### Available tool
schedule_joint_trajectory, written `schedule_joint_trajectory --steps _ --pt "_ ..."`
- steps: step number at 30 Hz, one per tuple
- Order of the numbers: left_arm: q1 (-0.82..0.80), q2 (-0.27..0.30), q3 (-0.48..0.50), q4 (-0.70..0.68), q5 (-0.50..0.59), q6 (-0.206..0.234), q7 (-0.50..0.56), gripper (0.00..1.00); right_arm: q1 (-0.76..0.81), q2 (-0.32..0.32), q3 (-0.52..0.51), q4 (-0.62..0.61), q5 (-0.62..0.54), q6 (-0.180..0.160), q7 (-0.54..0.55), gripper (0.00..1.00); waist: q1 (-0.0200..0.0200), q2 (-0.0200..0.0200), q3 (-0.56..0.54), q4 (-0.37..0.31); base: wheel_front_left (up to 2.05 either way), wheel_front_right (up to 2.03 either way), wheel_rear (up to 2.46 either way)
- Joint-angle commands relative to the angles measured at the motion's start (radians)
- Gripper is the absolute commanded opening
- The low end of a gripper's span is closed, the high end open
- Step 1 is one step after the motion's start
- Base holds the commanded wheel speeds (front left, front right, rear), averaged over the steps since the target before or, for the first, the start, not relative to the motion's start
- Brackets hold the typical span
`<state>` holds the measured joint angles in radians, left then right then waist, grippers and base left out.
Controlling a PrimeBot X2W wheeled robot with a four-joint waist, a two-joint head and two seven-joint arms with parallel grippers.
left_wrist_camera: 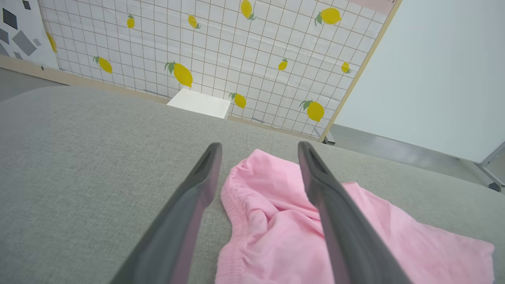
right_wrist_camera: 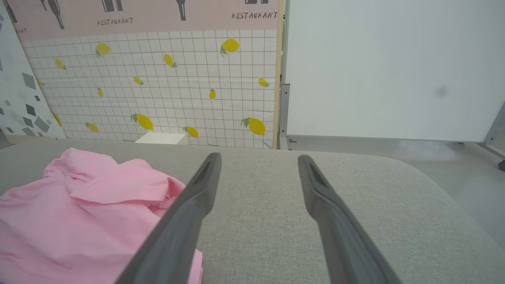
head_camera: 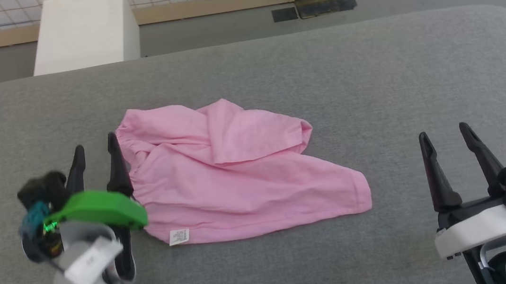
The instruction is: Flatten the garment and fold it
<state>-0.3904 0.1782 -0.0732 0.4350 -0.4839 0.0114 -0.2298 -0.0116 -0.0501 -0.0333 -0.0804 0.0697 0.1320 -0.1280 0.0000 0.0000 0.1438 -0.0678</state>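
A grey padded surface spreads beneath me. Nearest, my forearms rise from the lower corners, fingers pointing away. My left gripper has its jaws apart and holds nothing. One finger sits over bare padding and the other over the gathered left edge of the garment; I cannot tell whether it touches. My right gripper, jaws just as wide and empty, hovers well right of the cloth. The pink garment lies crumpled mid-surface, a flap folded over its far part, its white care label at the near edge. Beyond stand a white box and a lemon-print wall.
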Motion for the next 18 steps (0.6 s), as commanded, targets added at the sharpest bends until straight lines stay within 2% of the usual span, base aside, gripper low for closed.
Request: schedule_joint_trajectory --steps 1,9,13,18 --pt "0.053 -0.007 0.006 -0.05 0.003 -0.01 -0.018 1.0 0.013 0.0 0.002 -0.008 -0.002 -0.001 0.012 1.0 0.0 0.0 -0.015 0.023 0.0 0.0 0.0" --pt "0.285 -0.078 0.101 -0.393 0.096 -0.071 -0.032 1.0 0.058 0.0 0.029 -0.002 0.005 -0.001 0.091 1.0 0.0 0.0 -0.013 0.069 0.0 0.0 0.0" --pt "0.35 -0.105 0.138 -0.468 0.135 -0.108 -0.032 1.0 0.086 0.0 0.064 0.039 -0.001 -0.001 0.223 1.0 0.0 0.0 -0.007 0.088 0.0 0.0 0.0" --pt "0.364 -0.121 0.159 -0.489 0.159 -0.128 -0.032 1.0 0.089 0.0 0.066 0.086 0.019 -0.001 0.4 1.0 0.0 0.0 0.003 0.106 0.0 0.0 0.0"
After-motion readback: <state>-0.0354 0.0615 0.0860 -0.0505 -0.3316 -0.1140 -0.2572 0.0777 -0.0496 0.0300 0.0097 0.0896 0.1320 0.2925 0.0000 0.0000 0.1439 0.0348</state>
